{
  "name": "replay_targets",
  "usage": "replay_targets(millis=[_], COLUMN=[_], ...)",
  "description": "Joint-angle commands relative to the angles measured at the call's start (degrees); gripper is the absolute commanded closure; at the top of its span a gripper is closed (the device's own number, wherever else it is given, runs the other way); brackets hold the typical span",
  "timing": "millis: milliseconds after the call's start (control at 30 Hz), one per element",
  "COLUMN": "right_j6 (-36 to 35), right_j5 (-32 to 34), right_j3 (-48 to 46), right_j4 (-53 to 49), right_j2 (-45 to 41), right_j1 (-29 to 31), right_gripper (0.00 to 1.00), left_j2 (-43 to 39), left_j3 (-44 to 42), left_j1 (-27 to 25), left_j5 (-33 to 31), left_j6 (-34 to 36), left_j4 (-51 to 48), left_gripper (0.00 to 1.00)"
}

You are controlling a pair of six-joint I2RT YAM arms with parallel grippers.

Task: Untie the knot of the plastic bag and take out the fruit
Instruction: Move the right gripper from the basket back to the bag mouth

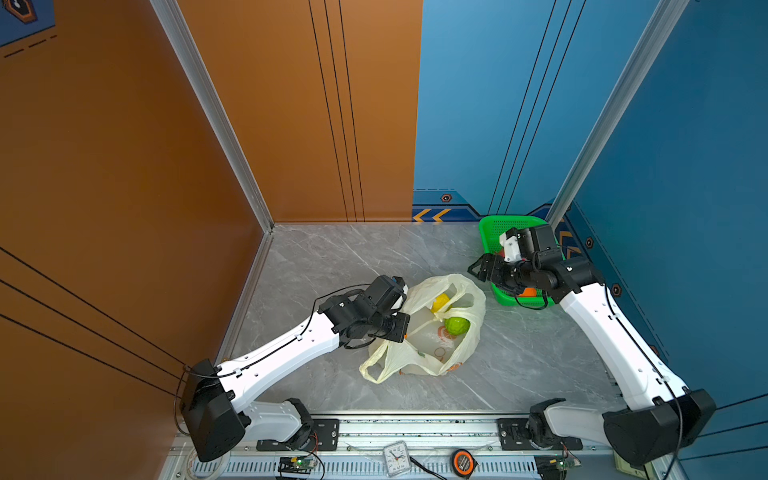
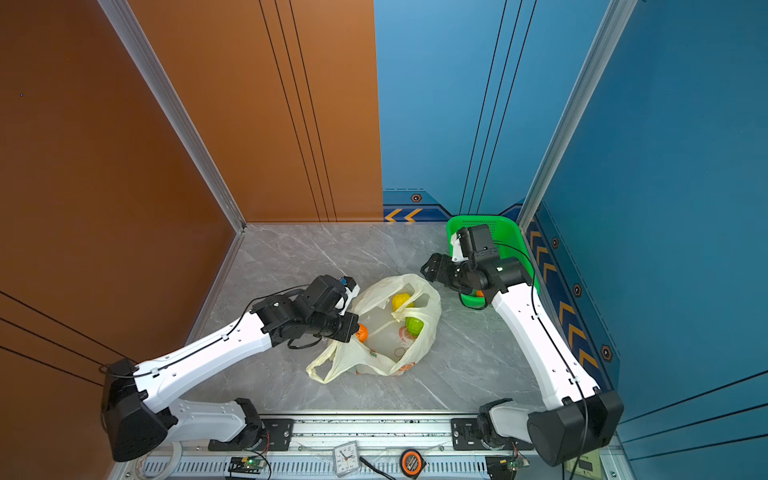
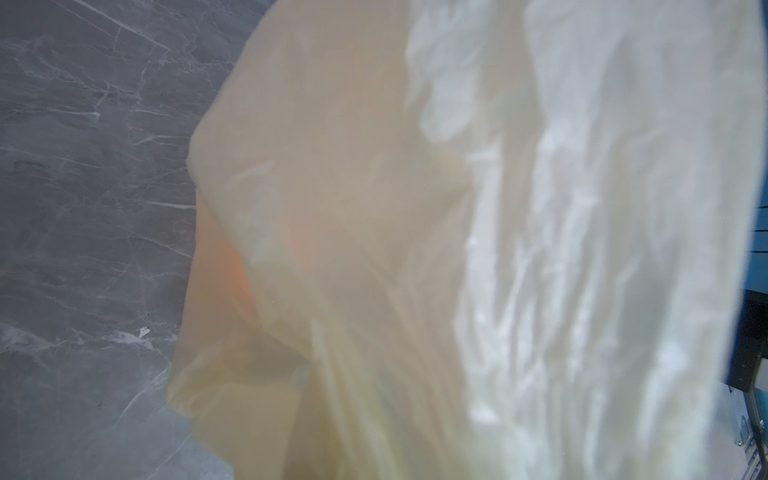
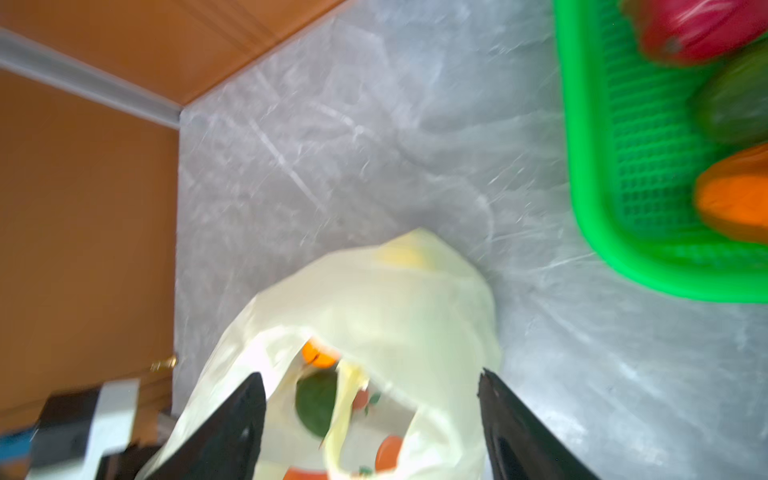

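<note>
On the worktop (image 1: 332,266), the plastic bag (image 1: 415,359) lies open, no knot showing. The left hand (image 2: 353,328) clamps its rim; the right hand (image 1: 477,268), apart and empty, hangs between bag and part-filled green basket (image 1: 490,226). Left to remove: yellow fruit (image 1: 440,302), green fruit (image 1: 457,326), orange (image 2: 361,332).

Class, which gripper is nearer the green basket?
Right. The right gripper hangs open beside the green basket; the left gripper is farther off, shut on the plastic bag.

White arm links (image 1: 282,353), black joints (image 1: 357,311), thin black cables (image 1: 340,291).
</note>
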Motion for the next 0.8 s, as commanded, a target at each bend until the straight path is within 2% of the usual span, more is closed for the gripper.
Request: replay_targets(millis=[0, 167, 300, 600, 767], right_j6=[6.32, 11.76, 13.59, 15.51, 16.16], right_j5=[1.04, 6.26, 9.23, 14.90, 17.16], right_j3=[0.33, -1.01, -3.28, -11.15, -15.69], right_j4=[-6.19, -5.26, -3.01, 2.94, 10.09], right_j2=[-2.40, -2.54, -0.44, 2.16, 5.77], right_j1=[7.88, 21.76, 28.13, 33.71, 34.71], right_gripper=[0.23, 0.24, 0.25, 0.31, 0.32], left_j2=[-1.20, -1.40, -1.73, -2.56, -2.32], left_j3=[0.33, 0.05, -0.35, -1.05, -0.75], left_j1=[-0.24, -0.27, -0.18, 0.48, 0.72], left_j5=[-0.61, -0.60, -0.48, -1.06, -0.58], left_j6=[0.66, 0.85, 0.90, 0.51, 0.54], left_j4=[0.04, 0.03, 0.22, 0.63, 1.36], left_gripper=[0.96, 0.96, 0.96, 0.96, 0.96])
